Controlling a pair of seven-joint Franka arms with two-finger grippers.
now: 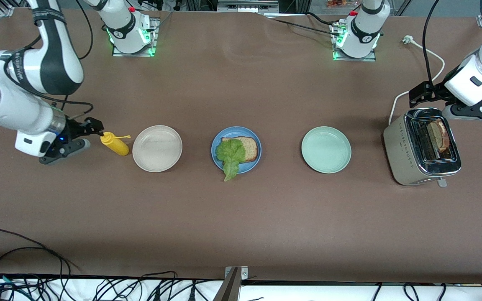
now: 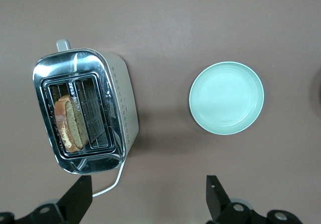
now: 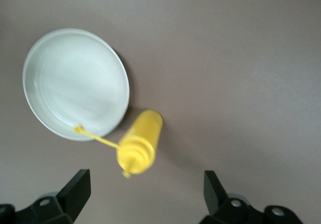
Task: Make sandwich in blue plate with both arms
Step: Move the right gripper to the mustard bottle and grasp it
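A: So, the sandwich [image 1: 237, 151] is half built. One brown wholegrain slice lies on the blue plate [image 1: 221, 142] in the middle of the table, and a ruffled lettuce leaf [image 1: 231, 156] sits on top of it, its tip hanging over the rim on the side nearer the front camera.

B: And the top slice?

A: Not on yet, I'd say. A second toast slice [image 1: 438, 136] stands upright in one slot of the silver toaster [image 1: 404, 151] at the left arm's end of the table. That is most likely the piece left to fetch and lay over the lettuce.

B: What are the arms doing?

A: The left gripper [image 2: 146, 196] hangs over the table just beside the toaster, fingers spread wide, holding nothing. The right gripper [image 3: 145, 191] is at the right arm's end, over the yellow squeeze bottle [image 1: 114, 143], also spread wide and empty.

B: Anything else on the table?

A: A beige-white plate [image 1: 157, 148] between the bottle and the blue plate, and a pale green plate [image 1: 326, 149] between the blue plate and the toaster.
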